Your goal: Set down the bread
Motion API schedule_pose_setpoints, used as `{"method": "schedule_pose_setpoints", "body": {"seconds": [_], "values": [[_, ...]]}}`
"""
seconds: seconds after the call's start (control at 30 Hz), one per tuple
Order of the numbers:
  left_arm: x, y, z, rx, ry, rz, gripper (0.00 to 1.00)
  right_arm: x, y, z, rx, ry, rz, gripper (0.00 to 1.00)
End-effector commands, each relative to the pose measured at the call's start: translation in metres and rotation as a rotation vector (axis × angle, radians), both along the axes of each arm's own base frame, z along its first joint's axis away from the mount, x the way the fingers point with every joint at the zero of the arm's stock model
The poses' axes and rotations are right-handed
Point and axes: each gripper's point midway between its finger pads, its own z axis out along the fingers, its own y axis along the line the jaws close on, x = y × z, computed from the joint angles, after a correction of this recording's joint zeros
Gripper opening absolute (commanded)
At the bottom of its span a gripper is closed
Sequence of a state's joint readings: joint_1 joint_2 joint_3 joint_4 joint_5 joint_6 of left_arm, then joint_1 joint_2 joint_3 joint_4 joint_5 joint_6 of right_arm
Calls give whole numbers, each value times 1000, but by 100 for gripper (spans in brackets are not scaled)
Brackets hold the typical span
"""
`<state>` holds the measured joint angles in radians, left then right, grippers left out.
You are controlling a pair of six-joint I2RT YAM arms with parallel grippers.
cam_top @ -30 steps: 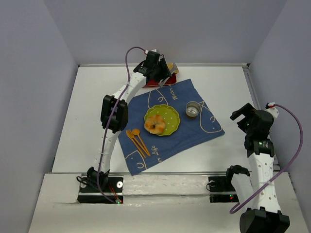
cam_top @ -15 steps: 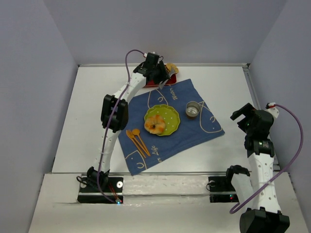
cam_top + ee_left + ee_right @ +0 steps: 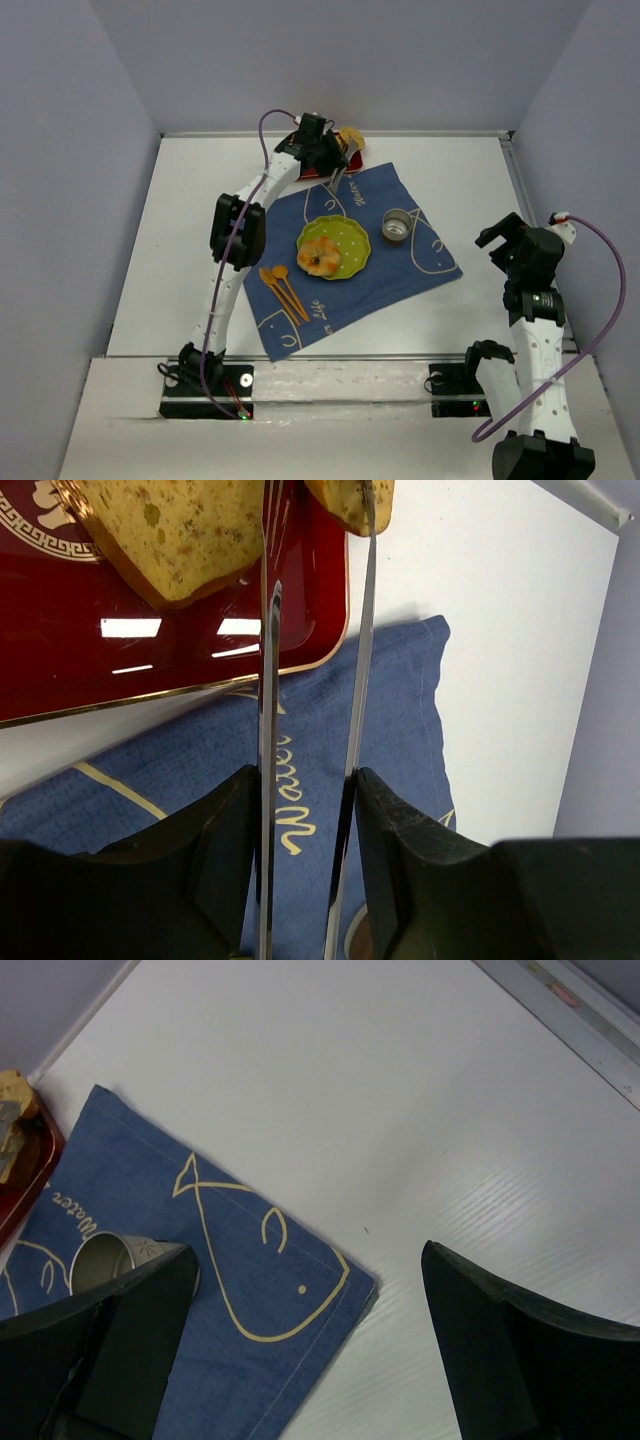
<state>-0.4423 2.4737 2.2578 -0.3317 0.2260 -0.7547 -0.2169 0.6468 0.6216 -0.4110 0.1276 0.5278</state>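
A slice of brown bread (image 3: 170, 530) lies on a dark red tray (image 3: 120, 650) at the back of the table, with a second piece (image 3: 350, 498) to its right. In the top view the bread (image 3: 350, 137) sits at the tray's far right end. My left gripper (image 3: 305, 780) (image 3: 318, 145) is shut on metal tongs (image 3: 266, 680). Their two blades reach over the tray's edge to the bread, one over each piece. I cannot tell if they pinch any. My right gripper (image 3: 310, 1330) (image 3: 508, 240) is open and empty, right of the blue cloth.
A blue cloth (image 3: 350, 250) carries a green plate (image 3: 350, 245) with an orange pastry (image 3: 319, 256), a metal cup (image 3: 397, 226) and wooden cutlery (image 3: 283, 290). The cup (image 3: 110, 1255) shows by my right gripper's left finger. Walls enclose three sides.
My left gripper has shifted slightly over the red tray with the tongs. The right arm has hardly moved.
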Motion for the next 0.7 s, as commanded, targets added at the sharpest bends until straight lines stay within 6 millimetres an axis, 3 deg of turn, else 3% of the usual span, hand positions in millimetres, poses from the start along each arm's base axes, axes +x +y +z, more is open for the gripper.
{"method": "schedule_pose_setpoints", "body": {"seconds": [0.0, 0.17, 0.3, 0.57, 0.67], "values": [[6, -2, 21, -48, -34, -6, 49, 1, -5, 8, -23, -32, -21, 100], [3, -2, 24, -75, -29, -10, 34, 1, -5, 8, -22, -36, -23, 100], [0, -3, 43, -96, -65, -23, 24, 1, -5, 9, -20, -40, -19, 100], [-9, 0, 103, -120, -194, -66, 6, 2, -3, 7, -14, -35, -15, 100], [-14, 0, 122, -128, -236, -92, 6, 4, -3, 3, -8, -19, -9, 100]]}}
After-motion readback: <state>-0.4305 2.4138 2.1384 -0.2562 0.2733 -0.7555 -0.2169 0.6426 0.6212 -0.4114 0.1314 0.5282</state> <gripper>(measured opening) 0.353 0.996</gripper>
